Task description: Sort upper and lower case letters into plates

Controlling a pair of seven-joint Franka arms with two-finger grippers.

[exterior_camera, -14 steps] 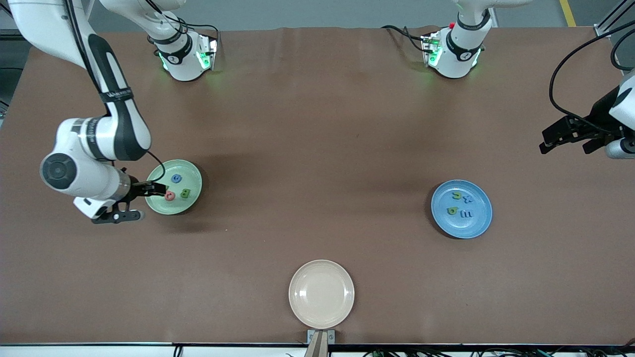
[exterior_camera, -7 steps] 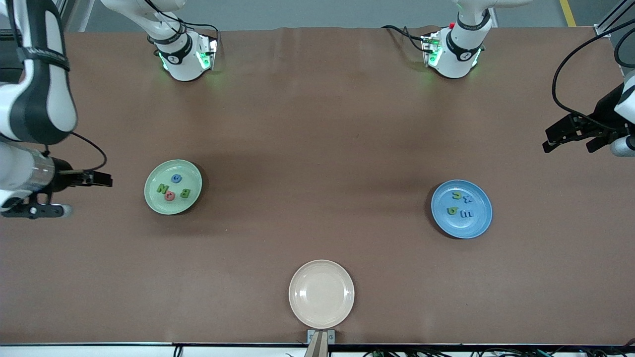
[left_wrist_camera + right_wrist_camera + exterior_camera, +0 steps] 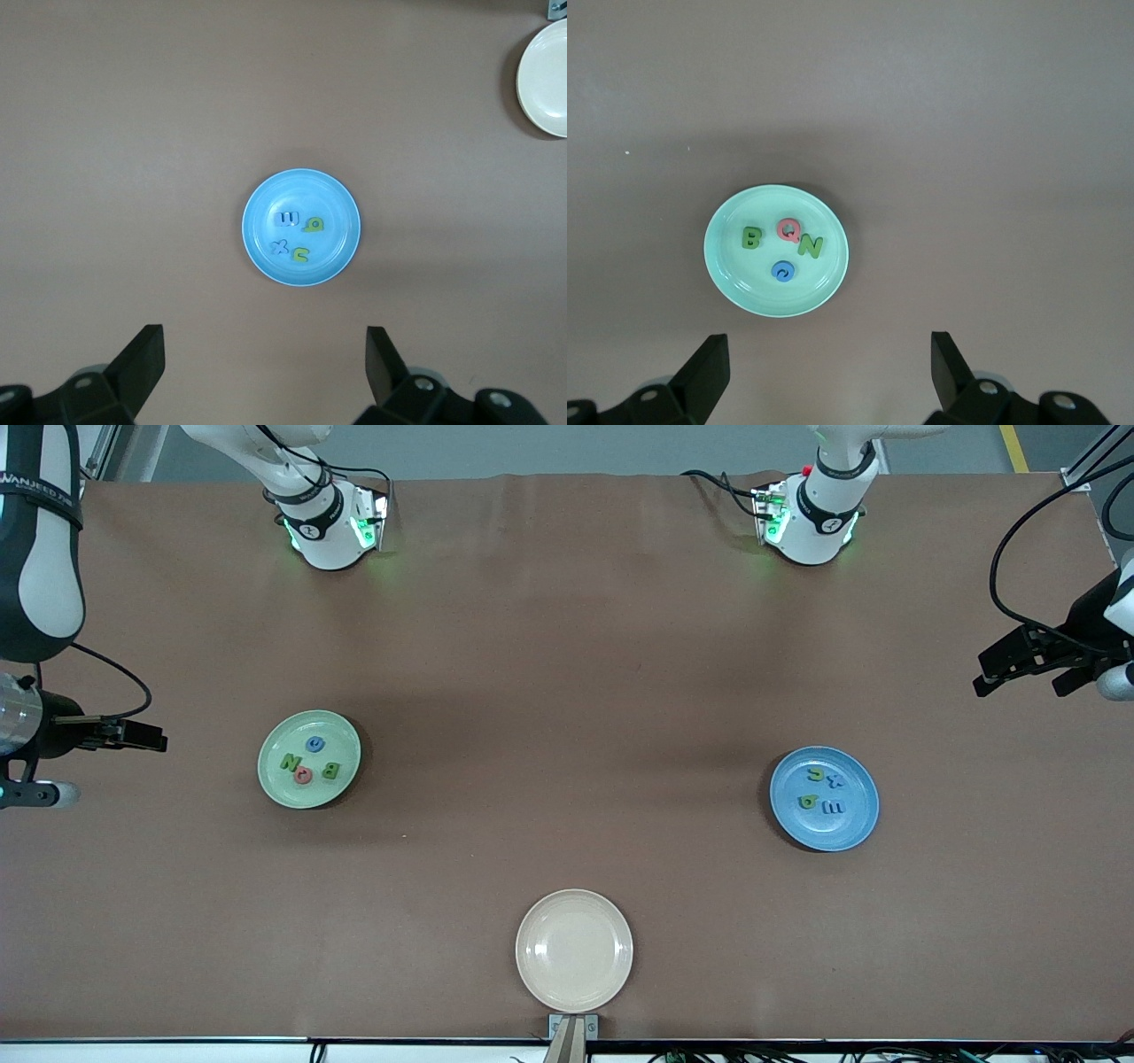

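The pale green plate point(image 3: 309, 759) toward the right arm's end holds a green B, green N, red Q and a blue letter point(image 3: 782, 272). The blue plate point(image 3: 824, 798) toward the left arm's end holds four small letters point(image 3: 296, 235), green and blue. The cream plate point(image 3: 574, 950), nearest the camera, holds nothing. The right gripper point(image 3: 133, 735) has drawn back from the green plate since a second ago, fingers wide and empty. The left gripper point(image 3: 1001, 669) waits, spread wide, empty.

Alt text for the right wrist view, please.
A pale green plate on the brown table holds four toy letters: green B, red Q, green N and a blue letter. The open right gripper hangs above, holding nothing.
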